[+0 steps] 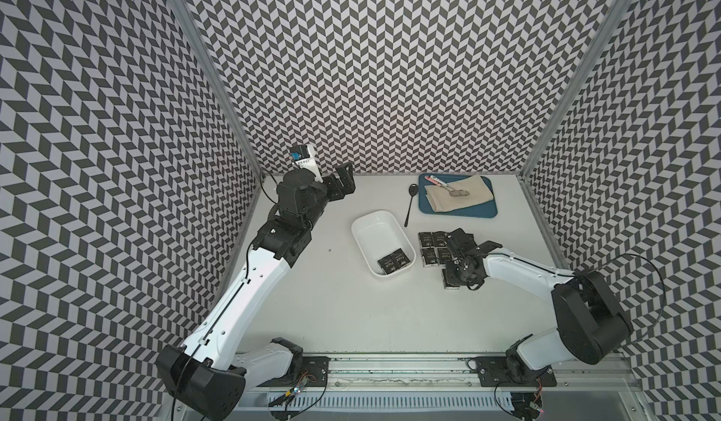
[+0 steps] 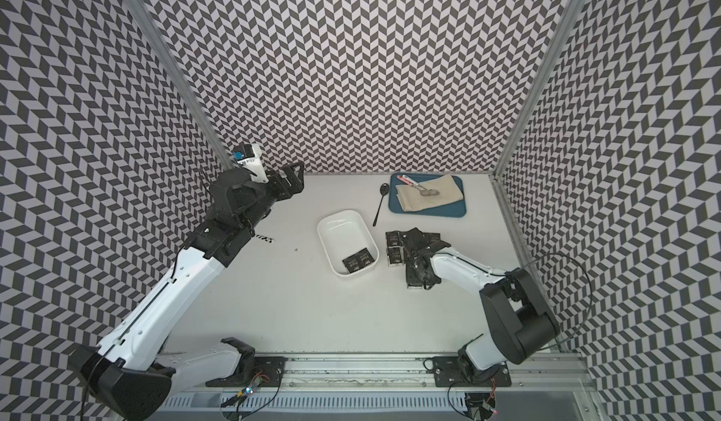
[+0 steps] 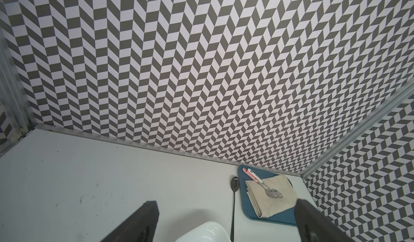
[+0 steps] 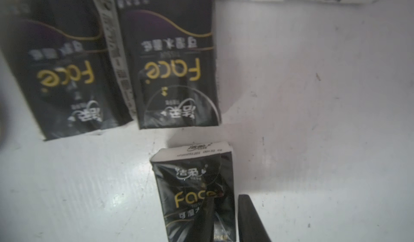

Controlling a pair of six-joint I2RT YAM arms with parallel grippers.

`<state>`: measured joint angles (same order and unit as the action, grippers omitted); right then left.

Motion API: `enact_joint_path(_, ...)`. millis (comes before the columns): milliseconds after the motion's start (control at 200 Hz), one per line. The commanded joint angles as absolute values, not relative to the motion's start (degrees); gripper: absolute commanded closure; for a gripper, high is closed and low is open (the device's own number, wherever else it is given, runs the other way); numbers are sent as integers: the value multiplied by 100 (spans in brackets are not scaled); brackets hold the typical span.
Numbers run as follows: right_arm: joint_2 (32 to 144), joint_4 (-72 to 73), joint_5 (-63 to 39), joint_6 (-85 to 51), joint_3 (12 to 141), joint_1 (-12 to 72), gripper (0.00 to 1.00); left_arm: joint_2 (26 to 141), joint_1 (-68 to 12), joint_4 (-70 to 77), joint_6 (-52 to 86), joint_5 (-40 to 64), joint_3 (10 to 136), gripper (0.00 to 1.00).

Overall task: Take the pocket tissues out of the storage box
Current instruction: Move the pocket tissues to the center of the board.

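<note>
The white storage box [image 1: 373,232] [image 2: 340,231] stands mid-table, and its corner shows in the left wrist view [image 3: 202,232]. Two black pocket tissues [image 1: 395,263] [image 2: 359,263] lie in its near end. Several more packets [image 1: 430,240] [image 2: 393,240] lie on the table right of the box. My right gripper [image 1: 451,282] [image 2: 414,282] [image 4: 226,198] points down over one packet [image 4: 190,184] lying flat there. Its jaws stand narrowly apart, one finger over the packet, the other beside its edge with a slim gap. My left gripper [image 1: 343,183] [image 3: 225,202] hangs open and empty at the back left.
A blue tray [image 1: 483,210] [image 2: 452,210] with a beige cloth [image 1: 456,198] and a spoon [image 3: 271,191] sits at the back right. A black spoon [image 1: 409,204] [image 3: 234,196] lies between tray and box. Patterned walls close in three sides.
</note>
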<state>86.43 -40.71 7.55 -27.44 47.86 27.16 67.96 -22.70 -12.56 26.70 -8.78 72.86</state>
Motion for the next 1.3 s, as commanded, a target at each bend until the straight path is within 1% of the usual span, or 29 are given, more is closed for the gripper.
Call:
enact_joint_path(0,8679,-4700,1058,-2745,4742,2496,76,6653,-2215,-1107,2705,-724,7427,1)
enact_joint_path(240,8781,-4847,1300,-2575,4911,2096,75,6580,-2171,-1072,2728,-642,7436,1)
enact_joint_path(541,9272,-4411,919,-2212,5271,1649,71,6536,-2145,-1099,2672,-661,7344,1)
enact_joint_path(701,9554,-4250,837,-2012,5526,1635,71,6579,-2144,-1074,2697,-643,7313,1)
enact_joint_path(846,9802,-4237,993,-1825,5677,1635,71,6639,-2145,-1003,2724,-611,7286,1)
enact_joint_path(1292,9927,-3753,572,-1828,5793,1635,71,6833,-2197,-1007,2658,-590,7313,1)
